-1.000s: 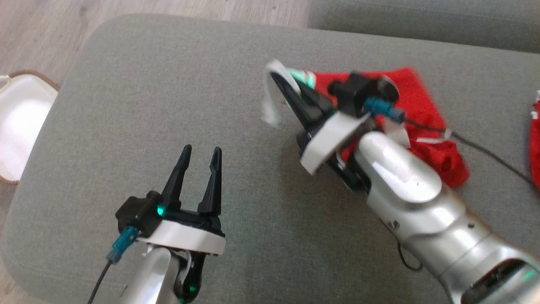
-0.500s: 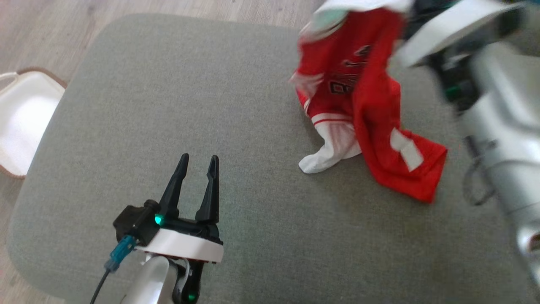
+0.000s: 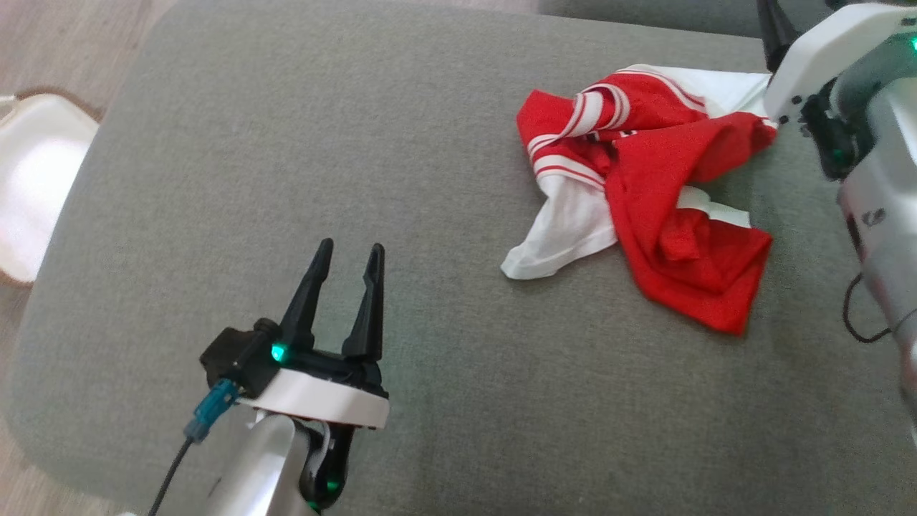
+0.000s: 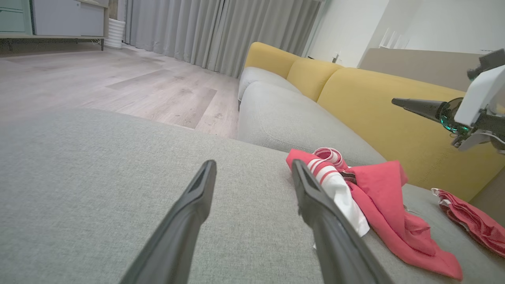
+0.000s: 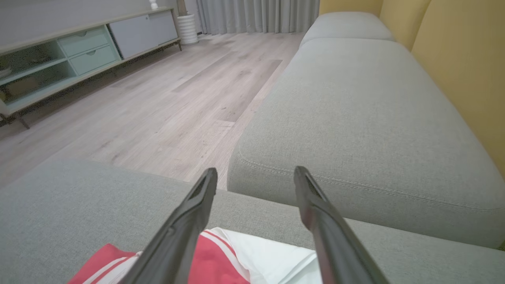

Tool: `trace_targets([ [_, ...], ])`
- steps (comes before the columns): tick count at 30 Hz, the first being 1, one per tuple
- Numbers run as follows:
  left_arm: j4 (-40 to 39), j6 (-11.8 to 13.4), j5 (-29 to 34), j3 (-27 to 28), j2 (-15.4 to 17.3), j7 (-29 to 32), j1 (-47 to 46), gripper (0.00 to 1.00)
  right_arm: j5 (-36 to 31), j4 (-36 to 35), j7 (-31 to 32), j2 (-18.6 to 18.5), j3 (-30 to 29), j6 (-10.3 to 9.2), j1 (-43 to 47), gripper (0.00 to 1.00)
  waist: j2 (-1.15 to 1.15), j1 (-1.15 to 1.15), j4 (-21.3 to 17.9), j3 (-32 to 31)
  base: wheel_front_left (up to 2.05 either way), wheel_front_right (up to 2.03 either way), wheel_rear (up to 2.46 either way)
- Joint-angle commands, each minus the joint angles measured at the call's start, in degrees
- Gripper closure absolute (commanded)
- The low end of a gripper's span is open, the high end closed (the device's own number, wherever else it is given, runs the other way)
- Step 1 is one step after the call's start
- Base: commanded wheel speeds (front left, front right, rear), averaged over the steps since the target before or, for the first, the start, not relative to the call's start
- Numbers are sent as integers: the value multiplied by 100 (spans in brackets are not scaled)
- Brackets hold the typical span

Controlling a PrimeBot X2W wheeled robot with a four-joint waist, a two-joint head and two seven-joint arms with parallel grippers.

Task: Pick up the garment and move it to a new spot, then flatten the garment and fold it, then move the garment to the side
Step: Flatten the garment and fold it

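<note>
The garment, a red jersey with white stripes and white lining, lies in a crumpled heap on the right half of the grey cushion. In the right wrist view my right gripper is open and empty above the heap's far edge, with the garment just below its fingers. In the head view its white wrist housing sits at the top right. My left gripper hovers open and empty over the cushion's near left part, well left of the garment.
A second red cloth lies further right on the cushion. A white basket stands on the wooden floor at the left. A yellow sofa back rises behind, and another grey cushion adjoins beyond.
My right gripper carried the garment up, then opened and let it go; the garment now lies heaped on the cushion. The left gripper kept its place. The head view shifted slightly.
</note>
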Motion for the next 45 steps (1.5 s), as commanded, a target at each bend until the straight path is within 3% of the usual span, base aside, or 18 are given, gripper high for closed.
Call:
trace_targets([
  [1,-156,9,12,243,25,-25,-178,0,30,-186,-154,120,90,-4,-127,0,0,-1,-100,-74,0,0,0],
  [12,-243,9,152,547,29,-25,36,0,159,-1258,-1298,427,431,-4,830,0,0,-1,-864,-589,0,0,0],
  [25,-291,9,261,590,29,-25,337,0,-986,-3622,-1369,1130,-964,-4,4039,0,0,-1,-1367,-896,0,0,0],
  [31,-241,9,285,626,33,-25,395,0,-1383,-4439,-1370,1262,-1287,-4,5178,0,0,-1,-1448,-830,0,0,0],
  [37,-223,9,306,714,32,-25,401,0,-1239,-4860,-1370,1269,-1211,-4,5498,0,0,-1,-1466,-747,0,0,0],
  [45,-237,9,310,605,29,-25,263,0,-1349,-4903,-1334,1270,-1321,-4,5311,0,0,-1,-1340,-590,0,0,0],
])
